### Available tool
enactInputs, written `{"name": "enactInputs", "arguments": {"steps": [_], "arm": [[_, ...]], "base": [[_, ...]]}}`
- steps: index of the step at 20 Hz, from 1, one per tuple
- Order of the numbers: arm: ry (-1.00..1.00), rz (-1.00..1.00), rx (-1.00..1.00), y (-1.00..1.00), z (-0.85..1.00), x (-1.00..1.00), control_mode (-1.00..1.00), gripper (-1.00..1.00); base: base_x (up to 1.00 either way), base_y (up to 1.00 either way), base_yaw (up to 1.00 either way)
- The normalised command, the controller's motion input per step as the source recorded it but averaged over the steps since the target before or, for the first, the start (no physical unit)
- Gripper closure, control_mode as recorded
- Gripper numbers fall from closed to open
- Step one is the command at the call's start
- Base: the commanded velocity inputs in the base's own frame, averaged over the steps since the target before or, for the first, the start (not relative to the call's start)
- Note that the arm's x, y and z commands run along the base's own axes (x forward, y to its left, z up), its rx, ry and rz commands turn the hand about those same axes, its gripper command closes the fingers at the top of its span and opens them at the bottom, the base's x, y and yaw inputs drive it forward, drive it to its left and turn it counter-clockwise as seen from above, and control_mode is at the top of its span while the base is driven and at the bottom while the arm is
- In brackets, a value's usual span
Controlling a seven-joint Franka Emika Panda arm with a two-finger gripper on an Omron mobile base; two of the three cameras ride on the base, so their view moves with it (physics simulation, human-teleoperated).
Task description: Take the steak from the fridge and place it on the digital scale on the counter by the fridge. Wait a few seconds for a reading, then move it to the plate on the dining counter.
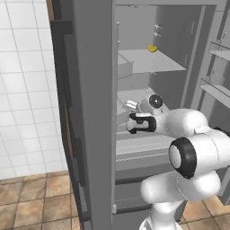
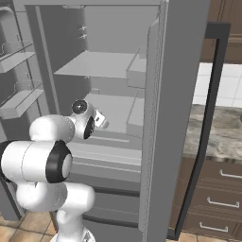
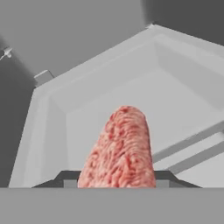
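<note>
Steak (image 3: 119, 151) sits clamped between the gripper (image 3: 117, 183) jaws, above the lower shelf (image 3: 52, 109) of the open fridge (image 1: 94, 90). Step in hand looks like the pickup; next calls for drawing it clear, toward the scale.

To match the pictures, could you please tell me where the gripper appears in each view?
Left base view: gripper at centre, reaching into the fridge.
Right base view: left of centre, inside the fridge.
Hand view: bottom edge, shut on the steak.
Shared landmark: the fridge's grey interior.
</note>
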Motion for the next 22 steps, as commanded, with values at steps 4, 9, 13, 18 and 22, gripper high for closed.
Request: {"name": "enactInputs", "arguments": {"steps": [4, 9, 13, 18, 22], "arm": [[0.04, -0.04, 0.13, -0.32, 1.00, -0.96, -1.00, 1.00], [0.08, -0.02, 0.02, -0.28, 1.00, -0.84, -1.00, 1.00], [0.06, 0.00, 0.00, -0.02, 1.00, -1.00, -1.00, 1.00], [0.09, 0.00, 0.00, -0.10, 0.87, -1.00, -1.00, 1.00], [0.13, 0.02, -0.07, -0.12, 0.53, -0.84, -1.00, 1.00]], "base": [[0.00, 0.00, 0.00], [0.00, 0.00, 0.00], [0.00, 0.00, 0.00], [0.00, 0.00, 0.00], [0.00, 0.00, 0.00]]}}
